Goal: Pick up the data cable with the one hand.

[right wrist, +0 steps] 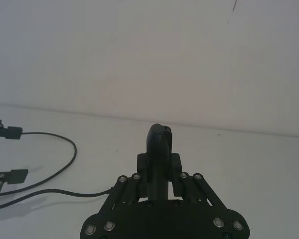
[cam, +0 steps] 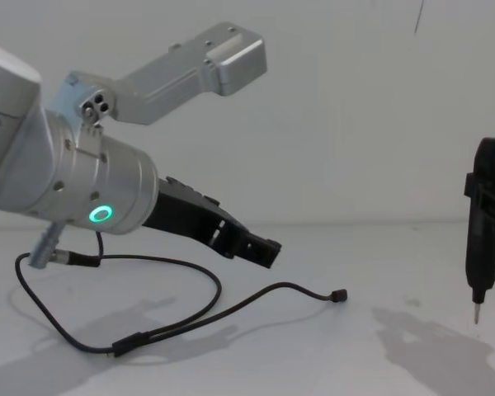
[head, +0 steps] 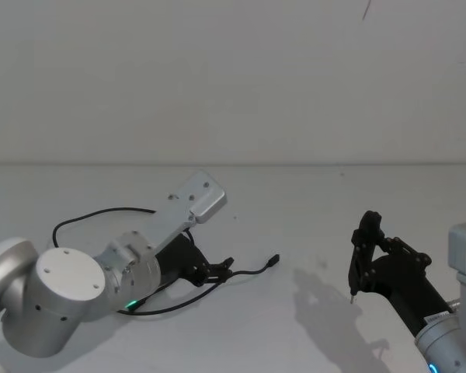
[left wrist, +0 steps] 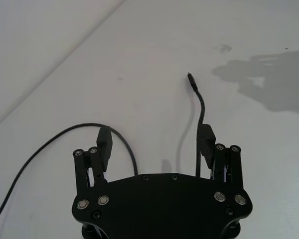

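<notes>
The data cable (head: 252, 271) lies in loose curves on the white table, one small plug (head: 273, 260) pointing right. The same cable (cam: 231, 305) and plug (cam: 340, 295) appear in the chest view. My left gripper (head: 220, 270), the one hand on the silver arm with the green ring light (cam: 99, 215), hovers just above the cable's middle. It is open (left wrist: 154, 142) with nothing held; cable strands (left wrist: 202, 107) run under both fingers. My right gripper (head: 377, 256) stands at the right, shut on a slim black upright tool (cam: 487, 214).
A black lead ending in a silver plug (cam: 48, 247) hangs beside the left arm. The tool's metal tip (cam: 476, 317) hovers over the table. A pale wall stands behind the white table (head: 311, 202).
</notes>
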